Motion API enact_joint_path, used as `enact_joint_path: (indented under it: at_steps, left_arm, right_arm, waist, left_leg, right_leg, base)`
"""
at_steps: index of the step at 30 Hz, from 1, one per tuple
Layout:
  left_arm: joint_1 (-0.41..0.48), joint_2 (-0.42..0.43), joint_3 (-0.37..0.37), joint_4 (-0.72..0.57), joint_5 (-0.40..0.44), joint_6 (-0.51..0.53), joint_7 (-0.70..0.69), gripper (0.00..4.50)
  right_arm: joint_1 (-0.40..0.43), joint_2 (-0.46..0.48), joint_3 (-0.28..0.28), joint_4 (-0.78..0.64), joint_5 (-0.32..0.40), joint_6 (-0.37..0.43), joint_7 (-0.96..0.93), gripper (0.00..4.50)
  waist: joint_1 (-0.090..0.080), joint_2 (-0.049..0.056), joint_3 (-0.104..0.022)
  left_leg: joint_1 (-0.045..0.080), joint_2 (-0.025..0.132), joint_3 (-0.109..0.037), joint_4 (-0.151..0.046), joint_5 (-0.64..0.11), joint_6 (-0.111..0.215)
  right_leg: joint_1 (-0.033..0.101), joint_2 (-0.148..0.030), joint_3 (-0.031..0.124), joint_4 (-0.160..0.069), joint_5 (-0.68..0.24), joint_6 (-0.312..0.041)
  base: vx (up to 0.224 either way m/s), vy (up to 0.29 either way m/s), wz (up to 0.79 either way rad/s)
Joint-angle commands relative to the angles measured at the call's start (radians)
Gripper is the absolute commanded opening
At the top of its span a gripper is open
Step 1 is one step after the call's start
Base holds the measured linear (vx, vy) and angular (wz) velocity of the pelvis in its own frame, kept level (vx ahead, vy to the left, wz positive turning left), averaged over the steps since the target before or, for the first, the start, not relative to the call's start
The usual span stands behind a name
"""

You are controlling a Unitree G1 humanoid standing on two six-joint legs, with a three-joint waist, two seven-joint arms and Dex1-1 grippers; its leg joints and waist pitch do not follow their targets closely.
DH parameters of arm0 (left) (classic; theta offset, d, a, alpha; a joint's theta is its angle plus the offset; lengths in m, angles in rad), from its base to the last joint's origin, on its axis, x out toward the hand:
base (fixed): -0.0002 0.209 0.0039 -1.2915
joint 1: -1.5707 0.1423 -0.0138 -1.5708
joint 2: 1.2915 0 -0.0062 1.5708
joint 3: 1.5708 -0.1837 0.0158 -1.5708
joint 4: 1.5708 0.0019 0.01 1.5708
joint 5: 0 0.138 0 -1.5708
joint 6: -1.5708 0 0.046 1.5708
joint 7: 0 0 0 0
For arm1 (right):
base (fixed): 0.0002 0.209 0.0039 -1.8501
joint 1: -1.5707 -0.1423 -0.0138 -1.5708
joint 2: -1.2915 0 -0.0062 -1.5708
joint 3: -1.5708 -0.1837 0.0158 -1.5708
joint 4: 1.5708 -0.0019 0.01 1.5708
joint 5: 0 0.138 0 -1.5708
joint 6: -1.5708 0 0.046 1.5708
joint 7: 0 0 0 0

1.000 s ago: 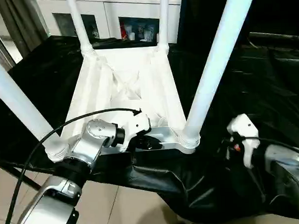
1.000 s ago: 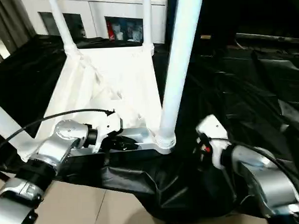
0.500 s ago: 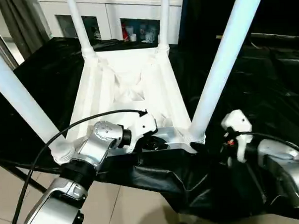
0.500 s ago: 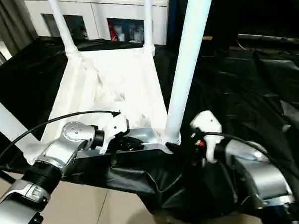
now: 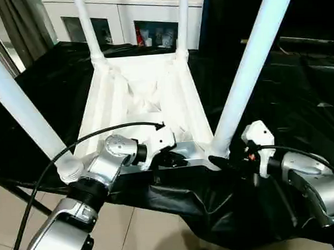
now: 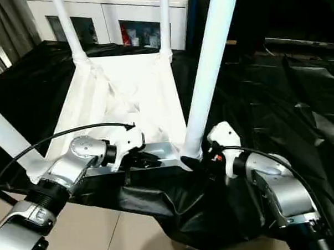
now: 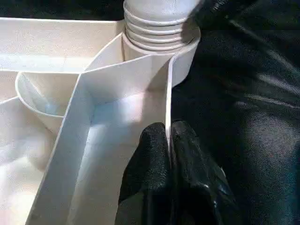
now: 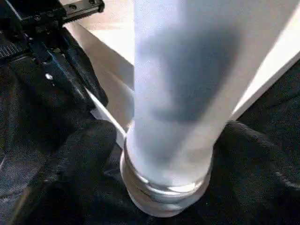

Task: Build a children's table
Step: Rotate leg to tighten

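Black sheeting covers my work surface, with white cabinets at twelve o'clock. On it the tabletop lies ribbed side up, four legs standing in its corner sockets, their upper ends cut off. My left gripper is pinched tight on the near rim's thin wall. My right gripper straddles the base of the leg at five o'clock, fingers spread to either side; I can't tell whether they touch it.
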Motion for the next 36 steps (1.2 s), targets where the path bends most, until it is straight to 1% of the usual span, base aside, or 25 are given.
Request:
enact_joint_path:
  at_steps: [1, 3, 4, 5, 6, 10, 11, 14, 16, 21, 22, 24, 25, 26, 27, 29, 31, 32, 33, 35, 36]
  left_arm:
    - [-0.025, -0.005, 0.019, -0.012, -0.008, -0.009, 0.001, 0.0]
    - [-0.024, -0.003, 0.019, -0.013, -0.008, -0.009, 0.0, 0.0]
    - [-0.024, -0.002, 0.019, -0.013, -0.008, -0.009, 0.0, 0.0]
    - [-0.024, -0.002, 0.019, -0.013, -0.008, -0.009, 0.0, 0.0]
    - [-0.024, -0.001, 0.019, -0.013, -0.008, -0.008, -0.001, 0.0]
    - [-0.025, 0.002, 0.021, -0.012, -0.009, -0.007, -0.002, 0.0]
    - [-0.026, 0.003, 0.021, -0.01, -0.009, -0.008, -0.001, 0.0]
    - [-0.027, 0.006, 0.024, -0.008, -0.009, -0.008, 0.0, 0.0]
    - [-0.028, 0.007, 0.024, -0.007, -0.009, -0.008, 0.0, 0.0]
    - [-0.029, 0.008, 0.026, -0.004, -0.009, -0.009, 0.002, 0.0]
    - [-0.029, 0.008, 0.026, -0.004, -0.009, -0.01, 0.003, 0.0]
    - [-0.03, 0.008, 0.027, -0.002, -0.009, -0.01, 0.004, 0.0]
    - [-0.03, 0.008, 0.027, -0.002, -0.009, -0.011, 0.004, 0.0]
    - [-0.03, 0.008, 0.027, -0.001, -0.009, -0.011, 0.004, 0.0]
    - [-0.03, 0.008, 0.027, -0.001, -0.009, -0.011, 0.004, 0.0]
    - [-0.029, 0.008, 0.027, -0.003, -0.009, -0.011, 0.004, 0.0]
    - [-0.028, 0.008, 0.027, -0.004, -0.01, -0.012, 0.004, 0.0]
    - [-0.027, 0.009, 0.027, -0.004, -0.009, -0.012, 0.003, 0.0]
    - [-0.027, 0.009, 0.027, -0.004, -0.009, -0.012, 0.003, 0.0]
    - [-0.026, 0.01, 0.027, -0.005, -0.01, -0.013, 0.002, 0.0]
    - [-0.026, 0.011, 0.027, -0.004, -0.01, -0.014, 0.002, 0.0]
  right_arm:
    - [-0.007, -0.001, 0.004, 0.008, -0.001, -0.012, 0.009, 3.43]
    - [-0.007, -0.002, 0.005, 0.009, -0.003, -0.013, 0.01, 3.21]
    - [-0.008, -0.002, 0.005, 0.011, -0.004, -0.014, 0.011, 3.21]
    - [-0.008, -0.002, 0.005, 0.012, -0.004, -0.014, 0.013, 3.11]
    - [-0.008, -0.003, 0.005, 0.013, -0.004, -0.015, 0.014, 2.88]
    - [-0.007, -0.003, 0.009, 0.016, -0.007, -0.019, 0.017, 2.57]
    - [-0.007, -0.003, 0.012, 0.019, -0.008, -0.022, 0.019, 2.5]
    - [-0.005, -0.002, 0.015, 0.023, -0.011, -0.027, 0.021, 2.33]
    - [-0.005, -0.002, 0.017, 0.025, -0.011, -0.028, 0.024, 2.22]
    - [-0.007, -0.001, 0.015, 0.034, -0.016, -0.034, 0.017, 2.13]
    - [-0.008, 0.0, 0.013, 0.035, -0.014, -0.033, 0.015, 2.47]
    - [-0.008, 0.004, 0.009, 0.036, -0.005, -0.023, 0.015, 2.81]
    - [-0.007, 0.002, 0.01, 0.034, 0.001, -0.014, 0.023, 2.81]
    - [-0.006, -0.001, 0.012, 0.032, 0.0, -0.013, 0.026, 3.01]
    - [-0.004, -0.003, 0.012, 0.031, 0.0, -0.013, 0.027, 3.01]
    - [0.001, -0.006, 0.013, 0.03, -0.001, -0.014, 0.028, 3.27]
    - [0.004, -0.008, 0.015, 0.031, -0.003, -0.016, 0.028, 3.34]
    - [0.005, -0.008, 0.016, 0.032, -0.005, -0.018, 0.027, 3.45]
    - [0.005, -0.008, 0.017, 0.033, -0.008, -0.02, 0.025, 3.67]
    - [0.004, -0.008, 0.023, 0.039, -0.031, -0.035, 0.005, 3.75]
    - [0.003, -0.005, 0.023, 0.044, -0.036, -0.036, -0.002, 3.86]
  waist:
    - [0.005, -0.021, -0.084]
    - [0.005, -0.022, -0.085]
    - [0.006, -0.022, -0.085]
    - [0.005, -0.021, -0.084]
    - [0.005, -0.021, -0.083]
    - [0.005, -0.021, -0.083]
    - [0.004, -0.022, -0.082]
    - [0.004, -0.023, -0.082]
    - [0.004, -0.021, -0.082]
    - [0.003, -0.024, -0.082]
    - [0.003, -0.023, -0.082]
    - [0.002, -0.024, -0.083]
    - [0.003, -0.024, -0.082]
    - [0.003, -0.023, -0.082]
    - [0.003, -0.024, -0.082]
    - [0.003, -0.023, -0.083]
    - [0.003, -0.022, -0.083]
    - [0.003, -0.022, -0.083]
    - [0.003, -0.023, -0.084]
    - [0.003, -0.023, -0.085]
    - [0.003, -0.024, -0.084]
  left_leg:
    - [-0.015, 0.03, -0.002, -0.065, -0.075, 0.101]
    - [-0.016, 0.03, -0.002, -0.065, -0.066, 0.105]
    - [-0.016, 0.031, -0.002, -0.065, -0.065, 0.106]
    - [-0.016, 0.031, -0.002, -0.065, -0.066, 0.107]
    - [-0.016, 0.03, -0.002, -0.065, -0.071, 0.107]
    - [-0.015, 0.03, -0.002, -0.066, -0.074, 0.105]
    - [-0.016, 0.03, -0.002, -0.065, -0.076, 0.104]
    - [-0.016, 0.029, -0.002, -0.066, -0.078, 0.104]
    - [-0.015, 0.03, -0.002, -0.066, -0.08, 0.104]
    - [-0.016, 0.03, -0.002, -0.066, -0.078, 0.104]
    - [-0.016, 0.029, -0.001, -0.066, -0.079, 0.104]
    - [-0.015, 0.029, -0.001, -0.065, -0.077, 0.105]
    - [-0.015, 0.029, -0.001, -0.065, -0.076, 0.106]
    - [-0.015, 0.029, -0.002, -0.065, -0.076, 0.106]
    - [-0.016, 0.03, -0.002, -0.065, -0.075, 0.106]
    - [-0.016, 0.029, -0.002, -0.065, -0.076, 0.105]
    - [-0.015, 0.029, -0.002, -0.065, -0.079, 0.104]
    - [-0.016, 0.029, -0.001, -0.065, -0.081, 0.103]
    - [-0.015, 0.03, -0.002, -0.065, -0.078, 0.103]
    - [-0.015, 0.03, -0.002, -0.065, -0.074, 0.101]
    - [-0.015, 0.029, -0.001, -0.065, -0.075, 0.101]
  right_leg:
    - [0.067, -0.059, 0.052, -0.051, -0.315, -0.178]
    - [0.068, -0.058, 0.053, -0.048, -0.296, -0.182]
    - [0.068, -0.059, 0.053, -0.048, -0.294, -0.185]
    - [0.068, -0.058, 0.052, -0.048, -0.293, -0.186]
    - [0.068, -0.058, 0.052, -0.049, -0.301, -0.185]
    - [0.068, -0.059, 0.052, -0.051, -0.313, -0.18]
    - [0.068, -0.058, 0.052, -0.051, -0.316, -0.178]
    - [0.068, -0.059, 0.051, -0.052, -0.325, -0.174]
    - [0.067, -0.058, 0.051, -0.053, -0.328, -0.173]
    - [0.067, -0.058, 0.051, -0.053, -0.328, -0.172]
    - [0.067, -0.058, 0.051, -0.053, -0.33, -0.172]
    - [0.067, -0.058, 0.051, -0.053, -0.332, -0.171]
    - [0.067, -0.057, 0.051, -0.053, -0.33, -0.171]
    - [0.067, -0.057, 0.051, -0.053, -0.33, -0.172]
    - [0.067, -0.058, 0.051, -0.053, -0.329, -0.172]
    - [0.068, -0.058, 0.051, -0.053, -0.331, -0.171]
    - [0.067, -0.058, 0.051, -0.053, -0.334, -0.171]
    - [0.067, -0.058, 0.051, -0.054, -0.336, -0.17]
    - [0.067, -0.058, 0.051, -0.053, -0.333, -0.17]
    - [0.067, -0.058, 0.051, -0.052, -0.327, -0.172]
    - [0.067, -0.058, 0.051, -0.053, -0.328, -0.173]
  base:
    - [0.0, 0.0, 0.0]
    - [0.0, 0.0, 0.0]
    - [0.0, 0.0, 0.0]
    - [0.0, 0.0, 0.0]
    - [0.0, 0.0, 0.0]
    - [0.0, 0.0, 0.0]
    - [0.0, 0.0, 0.0]
    - [0.0, 0.0, 0.0]
    - [0.0, 0.0, 0.0]
    - [0.0, 0.0, 0.0]
    - [0.0, 0.0, 0.0]
    - [0.0, 0.0, 0.0]
    - [0.0, 0.0, 0.0]
    - [0.0, 0.0, 0.0]
    - [0.0, 0.0, 0.0]
    - [0.0, 0.0, 0.0]
    - [0.0, 0.0, 0.0]
    - [0.0, 0.0, 0.0]
    - [0.0, 0.0, 0.0]
    - [0.0, 0.0, 0.0]
    - [0.0, 0.0, 0.0]
